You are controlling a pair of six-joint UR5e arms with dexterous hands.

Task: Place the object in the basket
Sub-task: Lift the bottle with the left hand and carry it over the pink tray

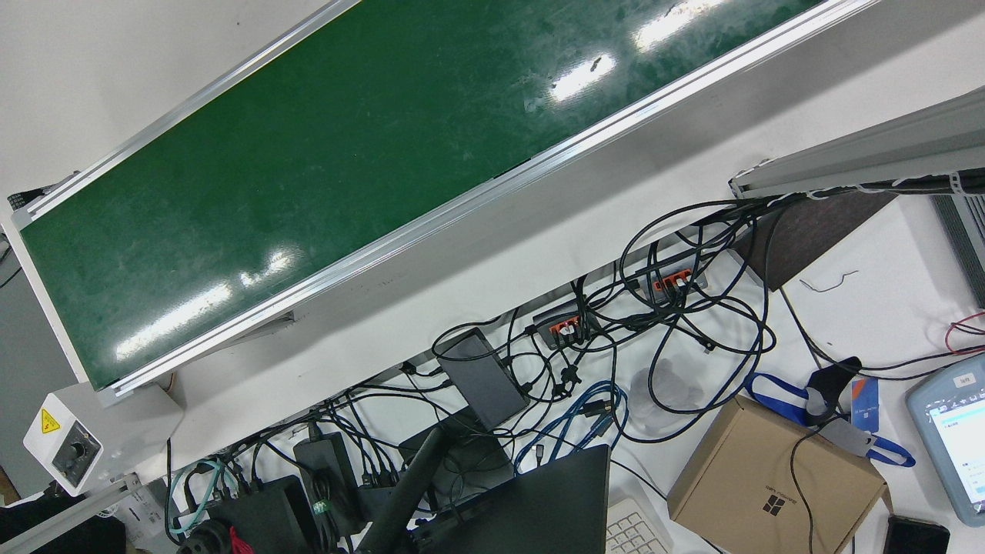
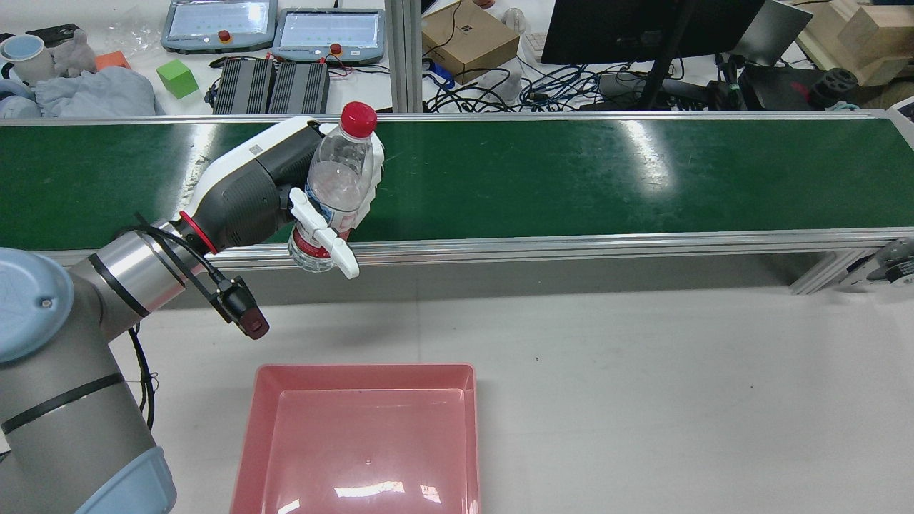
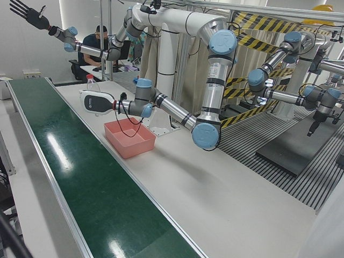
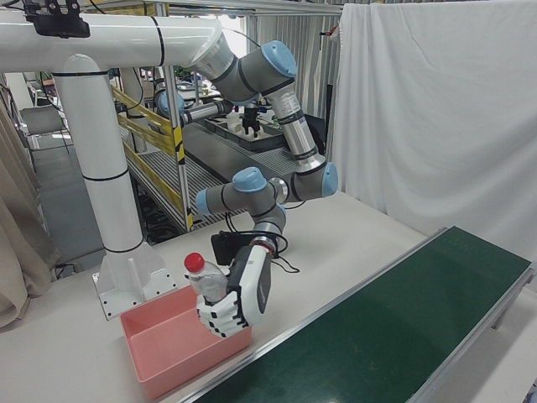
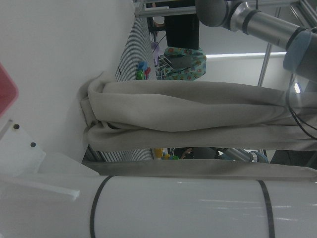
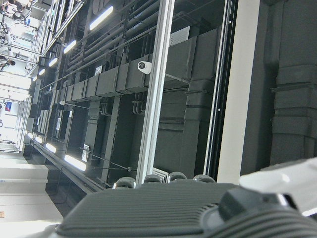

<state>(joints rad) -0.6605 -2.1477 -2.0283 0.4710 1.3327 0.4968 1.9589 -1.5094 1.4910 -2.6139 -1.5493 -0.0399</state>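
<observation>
My left hand (image 2: 275, 187) is shut on a clear plastic bottle (image 2: 340, 177) with a red cap. It holds the bottle nearly upright over the near rail of the green conveyor belt (image 2: 571, 178). The pink basket (image 2: 357, 369) sits empty on the white table, nearer than the hand and slightly right of it. The right-front view shows the hand (image 4: 239, 298) with the bottle (image 4: 204, 281) just beside the basket (image 4: 193, 361), on its belt side. My right hand (image 3: 26, 13) is raised high at the far end, fingers spread and empty.
The white table (image 2: 643, 371) stretches to the right of the basket. Beyond the belt lie teach pendants (image 2: 328, 32), a cardboard box (image 2: 468, 36), cables and a monitor. A small camera (image 2: 239, 310) hangs under the left wrist.
</observation>
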